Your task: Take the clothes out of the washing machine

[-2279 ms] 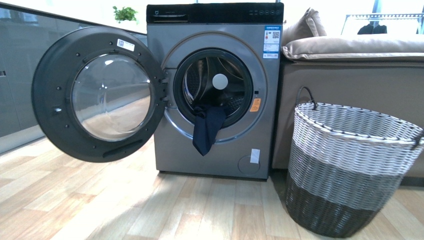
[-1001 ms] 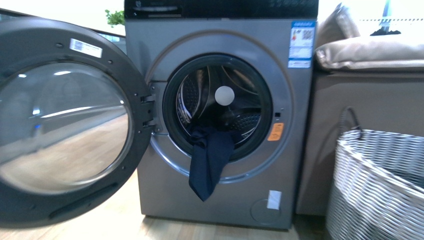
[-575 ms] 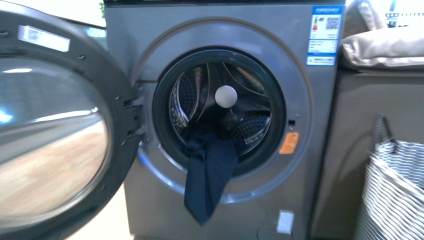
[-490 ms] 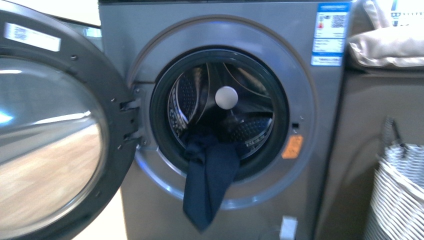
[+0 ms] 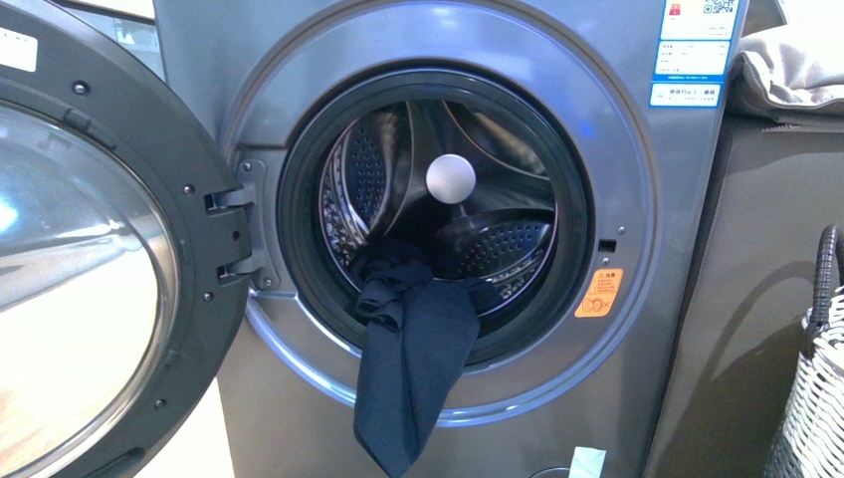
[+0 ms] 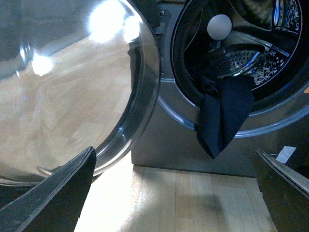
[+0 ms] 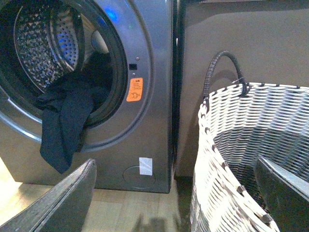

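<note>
Hanging over the lower rim of the drum opening, the clothes (image 5: pixel 413 368) trail down the front of the washing machine (image 5: pixel 637 299). Gripping the bunched fold at the rim should lift better than the loose tail. The left hand (image 6: pixel 174 193) and right hand (image 7: pixel 174 193) both gape empty, short of the cloth.

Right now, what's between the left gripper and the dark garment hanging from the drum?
Nothing. In the left wrist view the open left gripper faces the garment across bare wood floor. The open door stands clear of that line.
</note>
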Robot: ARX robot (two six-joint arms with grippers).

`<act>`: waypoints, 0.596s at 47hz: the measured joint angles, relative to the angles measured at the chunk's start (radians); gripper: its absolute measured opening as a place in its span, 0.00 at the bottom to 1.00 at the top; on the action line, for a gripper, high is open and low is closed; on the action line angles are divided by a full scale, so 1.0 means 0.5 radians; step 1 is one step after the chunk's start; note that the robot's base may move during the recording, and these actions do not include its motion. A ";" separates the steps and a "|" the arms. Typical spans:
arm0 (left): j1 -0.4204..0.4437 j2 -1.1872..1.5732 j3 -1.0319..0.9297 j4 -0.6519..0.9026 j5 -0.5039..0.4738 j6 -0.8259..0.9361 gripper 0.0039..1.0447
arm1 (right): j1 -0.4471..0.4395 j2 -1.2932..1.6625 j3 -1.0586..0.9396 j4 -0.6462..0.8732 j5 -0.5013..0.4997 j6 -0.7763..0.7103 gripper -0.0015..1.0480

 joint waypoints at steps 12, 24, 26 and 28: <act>0.000 -0.002 0.000 0.000 0.000 0.000 0.94 | 0.000 0.000 0.000 0.000 0.000 0.000 0.93; 0.000 -0.002 0.000 0.000 0.000 0.000 0.94 | 0.000 0.000 0.000 0.000 0.000 0.000 0.93; 0.000 -0.002 0.000 0.000 0.000 0.000 0.94 | 0.000 0.000 0.000 0.000 0.001 0.000 0.93; 0.000 -0.002 0.000 0.000 0.000 0.000 0.94 | 0.000 0.000 0.000 0.000 0.001 0.000 0.93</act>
